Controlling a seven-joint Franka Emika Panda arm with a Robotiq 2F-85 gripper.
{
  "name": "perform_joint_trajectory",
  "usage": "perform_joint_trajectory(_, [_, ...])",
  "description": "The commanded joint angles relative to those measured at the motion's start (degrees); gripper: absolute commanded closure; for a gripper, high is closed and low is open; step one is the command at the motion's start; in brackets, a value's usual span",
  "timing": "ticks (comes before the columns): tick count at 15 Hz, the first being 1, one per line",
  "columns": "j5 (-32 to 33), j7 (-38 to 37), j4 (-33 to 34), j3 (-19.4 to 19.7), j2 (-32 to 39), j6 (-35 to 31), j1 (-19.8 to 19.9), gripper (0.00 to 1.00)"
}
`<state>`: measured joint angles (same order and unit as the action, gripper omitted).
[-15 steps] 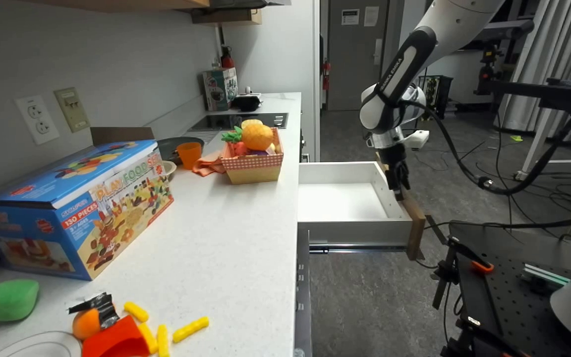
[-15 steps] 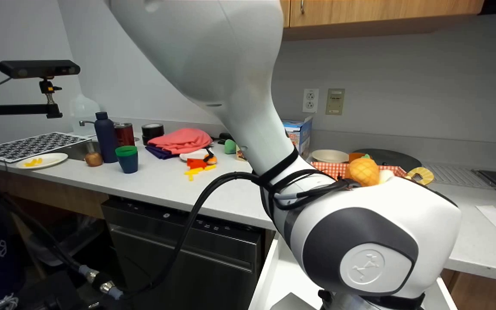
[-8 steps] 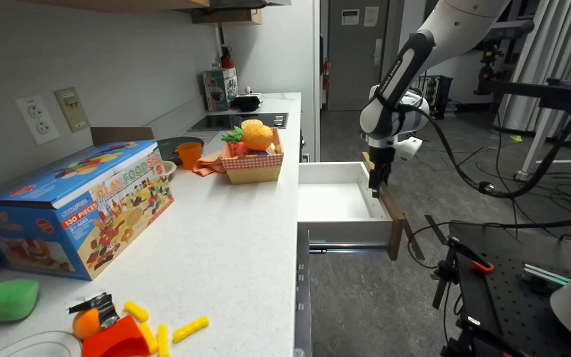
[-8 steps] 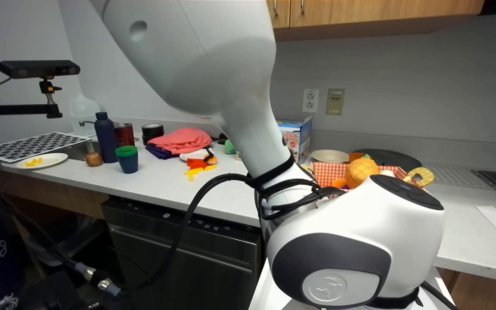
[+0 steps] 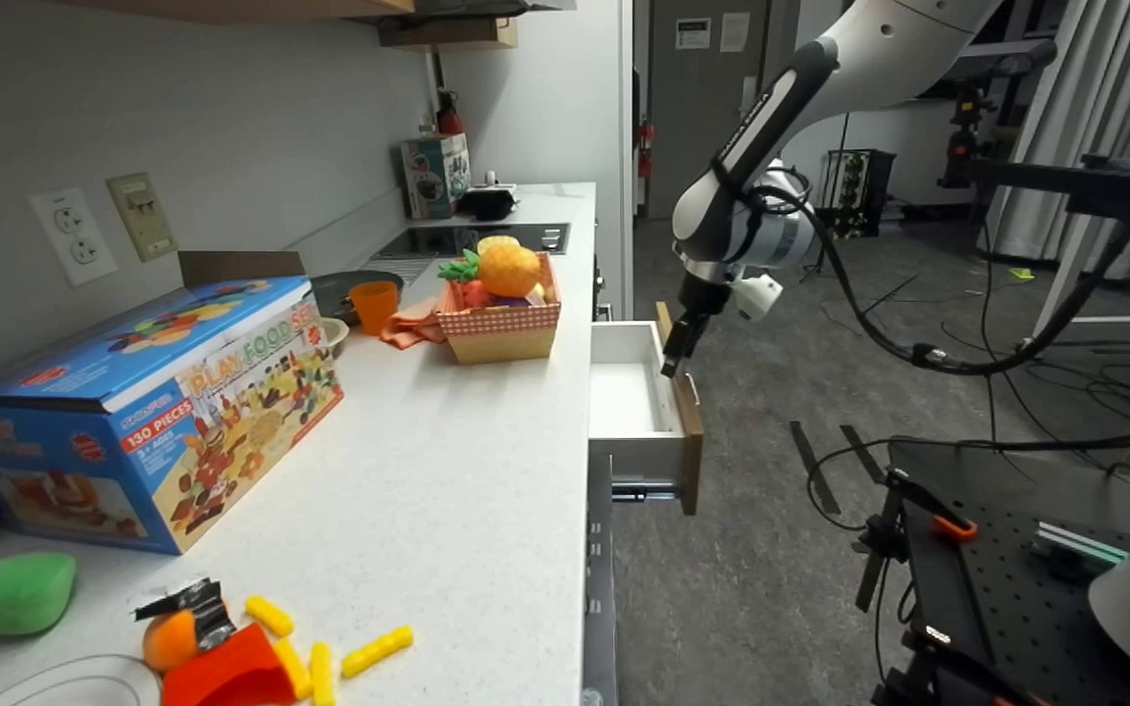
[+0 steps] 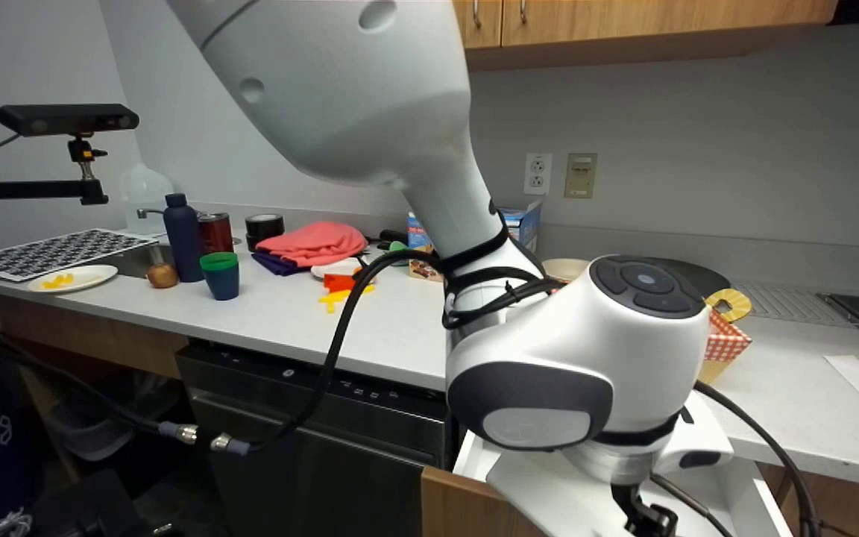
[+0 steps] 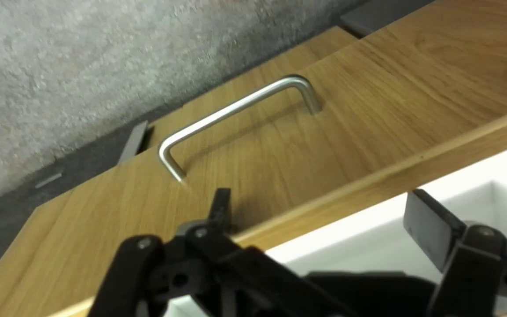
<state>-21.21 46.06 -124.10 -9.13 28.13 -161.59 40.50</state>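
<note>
My gripper (image 5: 675,365) is at the wooden front panel (image 5: 692,461) of a partly open white drawer (image 5: 624,392). In the wrist view my gripper (image 7: 321,204) is open with nothing gripped. One finger is over the outer face of the panel (image 7: 350,132) and the other over the white inside, so the panel's top edge runs between them. Whether a finger touches the panel I cannot tell. The metal bar handle (image 7: 236,105) is on the outer face, apart from the fingers. In an exterior view the gripper (image 6: 652,518) is partly cut off at the bottom.
The white counter (image 5: 487,490) holds a play food box (image 5: 231,422), a basket of toy fruit (image 5: 501,338), an orange cup (image 5: 375,306) and yellow toy pieces (image 5: 377,651). A dishwasher (image 6: 325,425) is beside the drawer. A black cable (image 5: 879,324) hangs from the arm.
The drawer has slid inward toward the counter and is now open much less. My gripper and arm have moved the same way with it, and the gripper has tilted.
</note>
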Motion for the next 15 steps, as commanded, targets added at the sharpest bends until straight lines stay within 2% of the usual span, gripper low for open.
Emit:
perform_joint_trajectory(1, [-8.70, 9.93, 3.80, -11.23, 0.29, -2.14, 7.47, 0.00])
perform_joint_trajectory(3, [-12.40, 15.00, 5.58, -15.66, 0.90, -1.58, 10.45, 0.00])
perform_joint_trajectory(4, [-13.42, 16.99, 6.15, -16.67, 1.10, -0.80, 11.13, 0.00])
perform_joint_trajectory(6, [-13.41, 19.80, 6.37, -16.25, 1.13, 1.68, 11.01, 0.00])
perform_joint_trajectory(8, [-11.56, 20.16, 5.71, -13.19, 0.96, 5.11, 9.17, 0.00])
perform_joint_trajectory(11, [-5.69, 17.02, 3.73, -5.57, -0.25, 9.82, 4.36, 0.00])
perform_joint_trajectory(15, [0.25, 13.66, 3.31, 2.28, 0.48, 9.21, -1.40, 0.00])
